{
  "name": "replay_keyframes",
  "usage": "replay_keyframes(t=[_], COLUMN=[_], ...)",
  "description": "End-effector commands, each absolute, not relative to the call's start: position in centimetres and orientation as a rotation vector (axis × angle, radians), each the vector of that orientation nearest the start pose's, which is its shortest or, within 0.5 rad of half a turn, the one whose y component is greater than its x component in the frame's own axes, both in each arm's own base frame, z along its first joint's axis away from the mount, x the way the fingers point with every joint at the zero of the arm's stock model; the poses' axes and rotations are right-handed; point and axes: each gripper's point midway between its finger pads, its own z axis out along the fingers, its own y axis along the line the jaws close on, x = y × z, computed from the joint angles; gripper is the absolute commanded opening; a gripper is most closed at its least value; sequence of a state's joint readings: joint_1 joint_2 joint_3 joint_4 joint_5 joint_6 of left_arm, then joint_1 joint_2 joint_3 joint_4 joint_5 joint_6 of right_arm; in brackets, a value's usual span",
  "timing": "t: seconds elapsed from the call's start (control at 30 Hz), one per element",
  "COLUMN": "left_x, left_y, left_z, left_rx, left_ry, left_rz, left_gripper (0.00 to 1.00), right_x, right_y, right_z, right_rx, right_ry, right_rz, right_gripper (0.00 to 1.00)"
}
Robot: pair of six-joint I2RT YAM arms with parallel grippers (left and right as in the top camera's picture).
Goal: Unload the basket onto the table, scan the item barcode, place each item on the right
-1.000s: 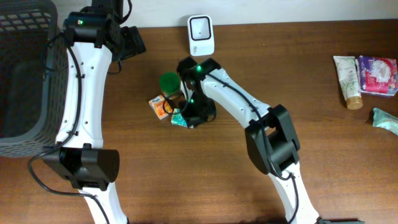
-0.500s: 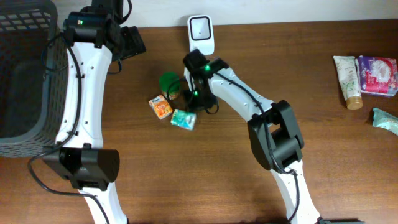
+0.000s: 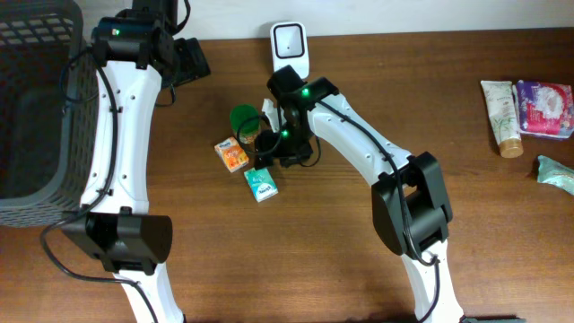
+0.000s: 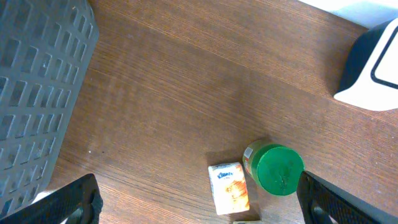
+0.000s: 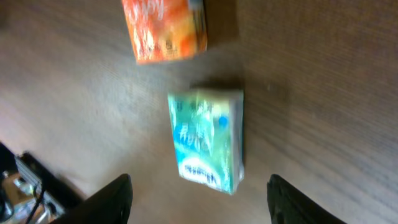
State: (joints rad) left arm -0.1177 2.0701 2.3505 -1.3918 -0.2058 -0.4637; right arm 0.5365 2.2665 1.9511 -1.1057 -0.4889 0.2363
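Your right gripper (image 5: 199, 186) is hovering, jaws spread, over the teal tissue pack (image 3: 261, 184) that's lying flat beside the orange pack (image 3: 232, 154), long axis roughly front-to-back, and your left gripper (image 4: 199, 202) is gaping empty.

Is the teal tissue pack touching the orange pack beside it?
Apart. The right wrist view shows a strip of bare table between the teal tissue pack and the orange pack.

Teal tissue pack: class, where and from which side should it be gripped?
Probably from straight above, jaws across its two long edges at mid-length. The teal tissue pack lies flat on the table, so its narrow width gives opposing faces, and the orange pack sits apart beyond one short end.
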Motion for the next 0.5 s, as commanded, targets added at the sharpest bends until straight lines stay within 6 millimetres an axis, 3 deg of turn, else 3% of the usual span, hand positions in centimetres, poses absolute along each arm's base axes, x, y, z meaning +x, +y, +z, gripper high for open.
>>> replay_keyframes(t=[0.0,0.03,0.07,0.1,0.13,0.2,0.23,0.33,0.47], left_x=[47.4,47.4,47.4,47.4,47.4,47.4,47.4,47.4,47.4], left_y=[-2.3,-2.3,-2.3,-2.3,-2.3,-2.3,-2.3,-2.3,-2.3], left_z=[25.0,25.0,25.0,25.0,25.0,25.0,25.0,25.0,25.0], left_rx=[-0.5,-0.5,-0.5,-0.5,-0.5,-0.5,-0.5,-0.5,-0.5], left_ry=[2.605,2.605,2.605,2.605,2.605,2.605,2.605,2.605,2.605], left_rz=[0.09,0.09,0.089,0.089,0.089,0.09,0.09,0.089,0.089], left_gripper=[0.99,0.99,0.99,0.99,0.99,0.99,0.99,0.99,0.99], right_x=[36.9,36.9,36.9,36.9,36.8,36.8,36.8,36.2,35.3], right_y=[31.4,31.0,30.5,30.5,30.4,30.7,30.8,31.1,32.1], right_z=[6.6,6.0,5.8,5.8,5.8,5.4,5.2,3.6,2.4], right_rx=[-0.546,-0.547,-0.54,-0.539,-0.532,-0.552,-0.568,-0.642,-0.657], right_ry=[3.005,3.01,3.019,3.022,3.028,3.013,3.005,2.986,2.974], right_rz=[0.72,0.668,0.622,0.622,0.621,0.618,0.615,0.616,0.74], right_gripper=[0.82,0.85,0.99,0.99,0.95,0.69,0.67,0.45,0.43])
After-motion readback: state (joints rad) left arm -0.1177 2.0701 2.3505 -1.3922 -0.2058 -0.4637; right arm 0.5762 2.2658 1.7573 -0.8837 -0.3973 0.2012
